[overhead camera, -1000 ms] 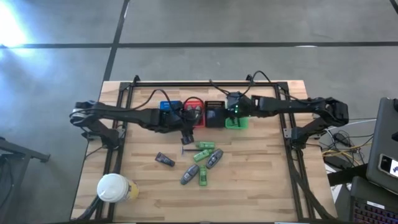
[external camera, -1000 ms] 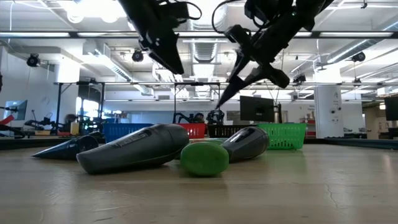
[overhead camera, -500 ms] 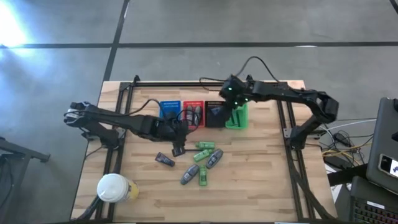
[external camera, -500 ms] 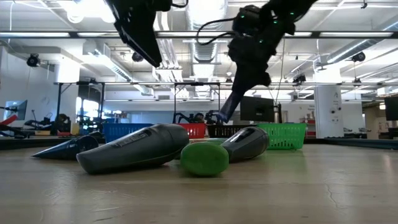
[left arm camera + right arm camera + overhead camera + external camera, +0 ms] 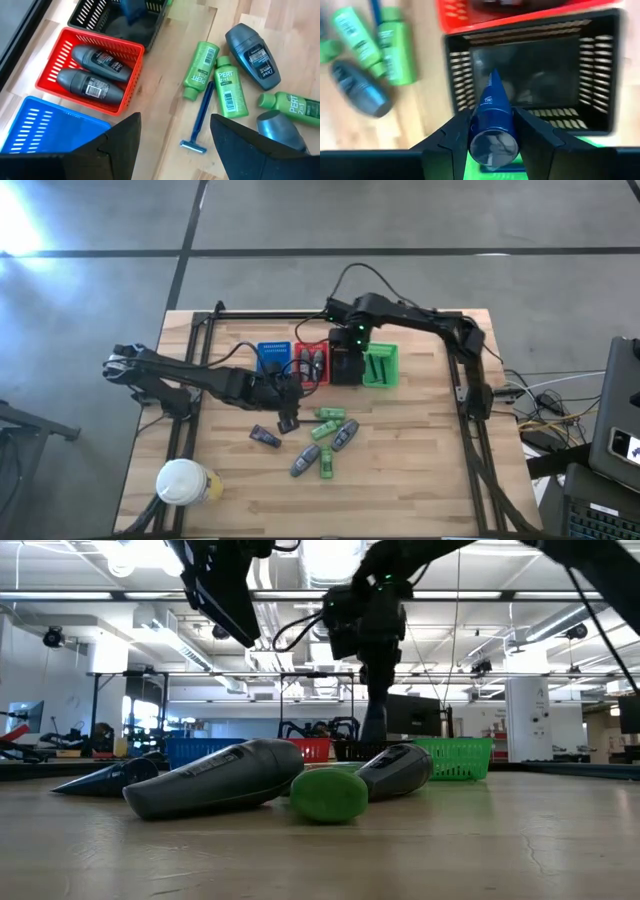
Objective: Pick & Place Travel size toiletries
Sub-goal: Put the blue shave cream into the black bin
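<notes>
My right end effector (image 5: 492,131) grips a smooth, tapered dark blue tube (image 5: 492,107) above the slotted black basket (image 5: 600,75); placing is in hand, release next. My left end effector (image 5: 172,137), fingers spread wide, hovers with the thin blue razor (image 5: 200,120) at 12 o'clock on the wooden counter (image 5: 165,90), glossy green tubes (image 5: 227,92) beside.

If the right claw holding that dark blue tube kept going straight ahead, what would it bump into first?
Probably the floor of the black basket: the right gripper, shut on the dark blue tube, points into it.
</notes>
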